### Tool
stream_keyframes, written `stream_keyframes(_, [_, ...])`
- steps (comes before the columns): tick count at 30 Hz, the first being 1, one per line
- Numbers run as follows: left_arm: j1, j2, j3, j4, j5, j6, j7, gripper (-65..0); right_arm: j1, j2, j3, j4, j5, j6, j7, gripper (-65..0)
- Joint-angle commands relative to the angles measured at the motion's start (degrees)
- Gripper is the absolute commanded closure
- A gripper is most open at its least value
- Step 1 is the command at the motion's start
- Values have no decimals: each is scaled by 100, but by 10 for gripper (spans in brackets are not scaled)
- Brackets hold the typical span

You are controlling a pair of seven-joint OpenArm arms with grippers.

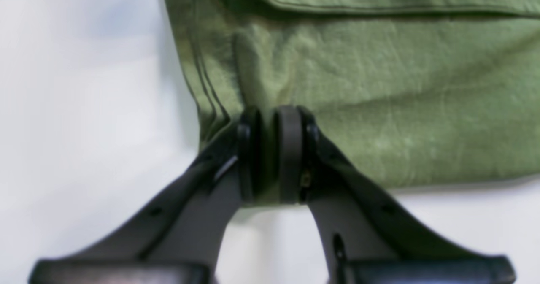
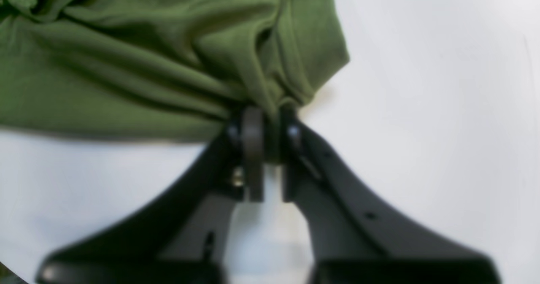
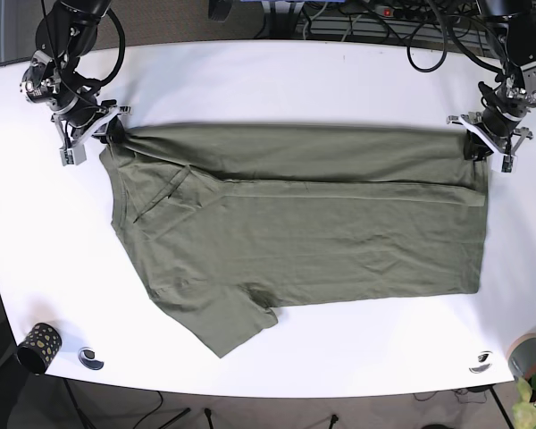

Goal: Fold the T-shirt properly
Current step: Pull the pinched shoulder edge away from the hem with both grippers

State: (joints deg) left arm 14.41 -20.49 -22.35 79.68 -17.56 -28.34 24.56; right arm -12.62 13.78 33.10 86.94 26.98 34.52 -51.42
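Observation:
An olive green T-shirt (image 3: 295,223) lies flat across the white table (image 3: 277,80), its far long edge folded over toward the middle, one sleeve sticking out at the near left. My left gripper (image 1: 270,119) is shut on the T-shirt (image 1: 358,90) at its hem corner, seen at the base view's far right (image 3: 479,136). My right gripper (image 2: 268,115) is shut on bunched cloth of the T-shirt (image 2: 147,64) at the shoulder end, at the base view's far left (image 3: 105,132).
A dark patterned cup (image 3: 37,347) and a small round object (image 3: 91,358) sit near the table's front left corner. Another small round object (image 3: 481,362) and a grey pot with a plant (image 3: 529,359) are at the front right. Cables (image 3: 384,18) run behind the table.

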Motion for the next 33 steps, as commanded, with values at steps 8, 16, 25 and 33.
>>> stream_keyframes(8, [260,-74,-310,274,134,-28,116,-56,-237,138,26,401,-83,-28,-102,0])
stream_keyframes(16, [743,-74,-451,485,152,-54,116,-56,-791,138,26,999,-56,-28,-111,0])
stream_keyframes(25, [1350,-56,-952,476,161,-714,116,-60,-1696,77,44,1526,-30,-28,-102,0])
stream_keyframes(33, [1745,-48,-1330,485,161,-1039,116,-61,-2320,-160,281,1904,-21,-28,-93,0])
